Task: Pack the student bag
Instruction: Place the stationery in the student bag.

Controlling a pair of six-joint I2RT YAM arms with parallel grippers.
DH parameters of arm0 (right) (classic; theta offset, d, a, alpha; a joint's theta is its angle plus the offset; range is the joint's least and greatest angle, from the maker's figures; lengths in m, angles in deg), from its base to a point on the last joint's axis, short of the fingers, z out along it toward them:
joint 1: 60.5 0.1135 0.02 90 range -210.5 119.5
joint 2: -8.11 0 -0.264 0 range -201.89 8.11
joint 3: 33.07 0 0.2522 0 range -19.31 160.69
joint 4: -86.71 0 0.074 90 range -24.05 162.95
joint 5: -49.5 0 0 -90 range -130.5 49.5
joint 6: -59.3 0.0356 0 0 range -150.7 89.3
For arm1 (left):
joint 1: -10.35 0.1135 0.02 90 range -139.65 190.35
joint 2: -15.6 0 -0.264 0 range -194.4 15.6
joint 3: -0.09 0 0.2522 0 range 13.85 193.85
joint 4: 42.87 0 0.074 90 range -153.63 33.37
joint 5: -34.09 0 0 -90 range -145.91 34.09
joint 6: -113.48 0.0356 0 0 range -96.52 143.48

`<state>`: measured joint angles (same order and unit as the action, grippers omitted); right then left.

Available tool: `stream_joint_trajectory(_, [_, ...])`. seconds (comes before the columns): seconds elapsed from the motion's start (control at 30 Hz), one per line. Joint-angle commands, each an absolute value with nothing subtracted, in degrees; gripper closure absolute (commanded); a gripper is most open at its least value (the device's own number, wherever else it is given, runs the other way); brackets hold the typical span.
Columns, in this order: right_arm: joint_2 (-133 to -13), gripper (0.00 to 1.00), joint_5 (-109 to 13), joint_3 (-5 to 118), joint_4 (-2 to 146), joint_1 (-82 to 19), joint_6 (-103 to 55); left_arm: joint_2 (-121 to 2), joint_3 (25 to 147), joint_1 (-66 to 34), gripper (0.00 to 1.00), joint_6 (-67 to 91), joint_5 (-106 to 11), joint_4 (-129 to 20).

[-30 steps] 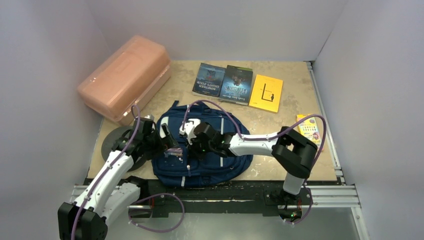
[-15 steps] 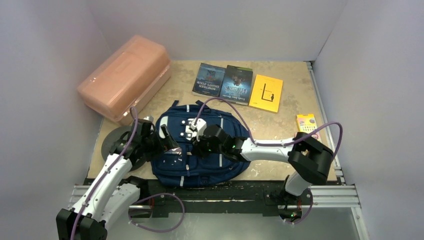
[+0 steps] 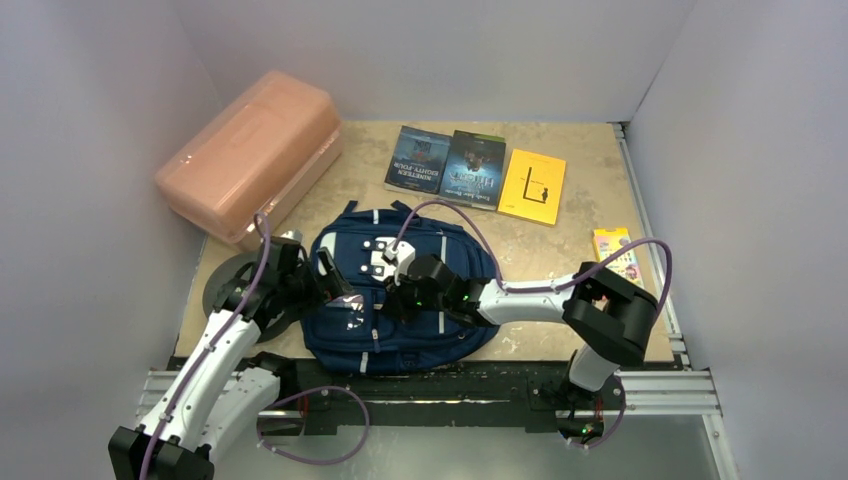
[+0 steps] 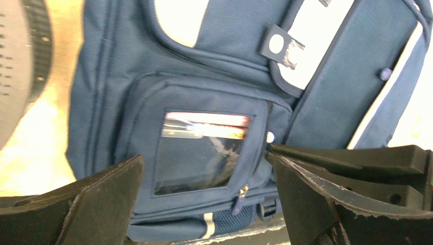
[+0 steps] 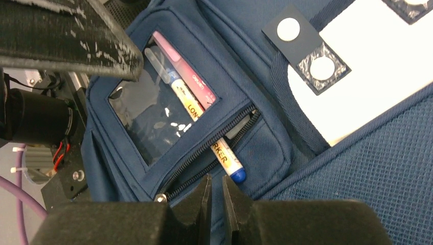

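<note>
At the right gripper (image 5: 215,182), the two black fingers stand drawn almost together, a thin slit between them and nothing seen in it. They hover just above the half-open black zip (image 5: 204,150) of the small front pocket (image 5: 153,117), which has a clear plastic window. A white-barrelled marker pen with a blue cap (image 5: 228,161) pokes out of that zip, cap end outside, and a pink pen-shaped item (image 5: 186,76) lies behind the window. The metal zip pull (image 5: 161,197) sits beside the fingers, not between them. The left gripper (image 4: 204,155) has its fingers spread wide, one to each side of the same pocket and above it, gripping nothing. That pocket belongs to the navy blue fabric backpack (image 3: 420,340), which lies flat on the tan tabletop (image 3: 560,240) at the near edge, between the two arms, white patch up. Further out lie a grey round disc (image 3: 222,285) at the left, a salmon-pink plastic box (image 3: 250,155) at the far left, two dark-covered books (image 3: 445,165) and a yellow book (image 3: 532,186) in a row beyond the bag, and a small colourful packet (image 3: 617,252) at the right. Judgement: the step in hand is stowing pens in the front pocket, and it is unfinished while the marker protrudes. The next move calls for nudging the marker fully inside, then taking the pull in the narrow fingers while the other gripper steadies the cloth
</note>
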<state>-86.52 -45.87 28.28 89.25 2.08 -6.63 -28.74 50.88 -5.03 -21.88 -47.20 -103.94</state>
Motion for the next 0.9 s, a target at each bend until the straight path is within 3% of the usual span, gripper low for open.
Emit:
stream_joint_trajectory(0.0, [-85.7,0.84,-45.36,26.92,92.29,1.99,-5.3,-28.05,53.36,-4.77,0.0,-21.45,-55.41,-106.04])
stream_joint_trajectory(0.27, [-87.88,0.81,-46.14,26.66,95.97,2.02,-5.69,-31.96,52.17,-4.68,0.0,-21.77,-56.74,-102.74])
stream_joint_trajectory(0.43, [-92.0,0.88,-48.92,31.44,96.01,2.03,-8.9,-31.85,47.5,-4.68,0.0,-25.08,-50.58,-97.05])
stream_joint_trajectory(0.57, [-92.7,0.95,-58.99,32.22,99.99,2.35,-9.12,-31.86,46.28,-4.68,0.0,-26.22,-48.59,-95.66])
stream_joint_trajectory(0.73, [-91.39,0.93,-68.8,29.1,104.81,3.41,-8.24,-31.3,46.55,-4.68,0.0,-26.42,-48.97,-96.12])
stream_joint_trajectory(0.87, [-87.29,0.91,-65.57,26.26,101.78,2.29,-5.84,-30.71,47.89,-4.68,0.0,-25.74,-50.45,-98.27])
